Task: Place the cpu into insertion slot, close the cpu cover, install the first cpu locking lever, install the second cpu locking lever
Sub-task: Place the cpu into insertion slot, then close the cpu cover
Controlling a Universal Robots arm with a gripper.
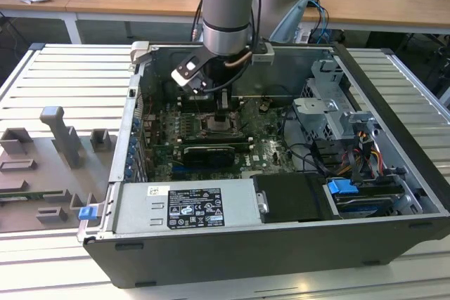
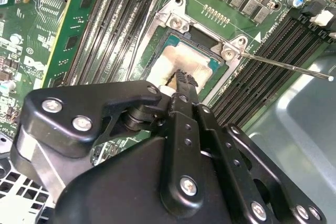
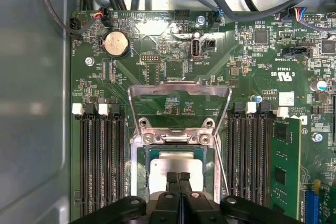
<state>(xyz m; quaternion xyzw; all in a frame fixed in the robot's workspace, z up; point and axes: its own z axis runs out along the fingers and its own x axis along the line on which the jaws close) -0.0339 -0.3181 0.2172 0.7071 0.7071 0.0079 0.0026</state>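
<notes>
The cpu (image 3: 176, 165) lies flat in the insertion slot (image 3: 138, 167), its pale metal face up; the second wrist view also shows the cpu (image 2: 184, 59) seated in the slot (image 2: 173, 22). My gripper (image 3: 178, 177) is shut, with both black fingertips pressed together at or just above the cpu's face. In the second wrist view the gripper (image 2: 181, 77) sits over the chip's near edge. The cpu cover (image 3: 181, 87) stands raised on its hinge, open. A thin locking lever (image 2: 278, 65) sticks out sideways, unlatched. In the exterior view the gripper (image 1: 221, 119) reaches down into the case onto the slot (image 1: 223, 128).
Black memory slots (image 3: 102, 161) flank the socket on both sides. A long black expansion card (image 1: 207, 152) lies near it. The power supply (image 1: 186, 205), a drive cage (image 1: 337, 114) with cables, and the case walls (image 1: 133, 124) hem the board in. A grey fixture (image 1: 56, 159) sits at the exterior view's left.
</notes>
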